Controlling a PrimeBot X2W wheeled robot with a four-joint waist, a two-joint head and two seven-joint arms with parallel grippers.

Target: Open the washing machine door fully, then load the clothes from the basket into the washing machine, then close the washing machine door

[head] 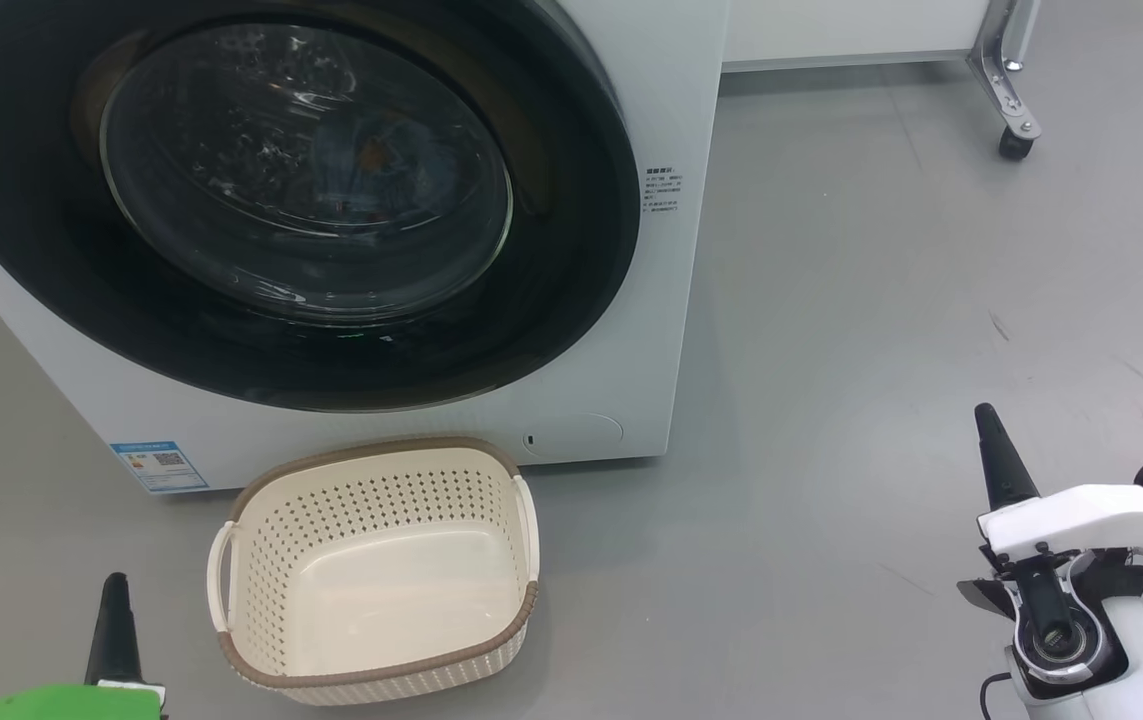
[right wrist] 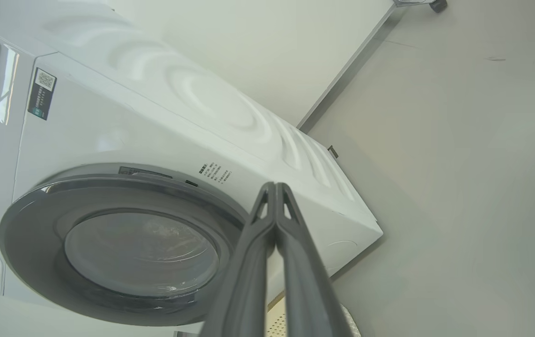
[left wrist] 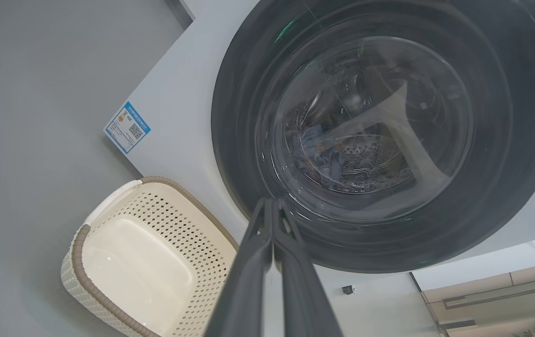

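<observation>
One washing machine (head: 676, 120) stands at the far left, its white front running down to the grey floor (head: 881, 350). Its one washing machine door (head: 301, 180) lies shut flat against that front, the wide black rim ringing the bulging glass. Through the glass a bundle of light blue clothes (left wrist: 316, 152) lies low in the steel drum; the number of pieces cannot be told. One blue label (head: 159, 466) sits at the machine's lower left corner.

One basket (head: 376, 492) stands on the floor just before the machine, below the door, with its pale bottom bare and its two side handles showing. Its far rim is close to the machine's lower edge, but whether they touch cannot be told.

Two pincers are in sight. The left pincer (left wrist: 272, 201) is at the near left, just left of the basket, with its two dark fingers pressed together and pointing toward the door's lower rim. The right pincer (right wrist: 275, 186) is at the near right, its two fingers likewise pressed together and holding nothing, well apart from basket and machine.

Right of the machine's edge the floor runs open toward the far right, where one caster (head: 1016, 140) on a metal leg stands.
</observation>
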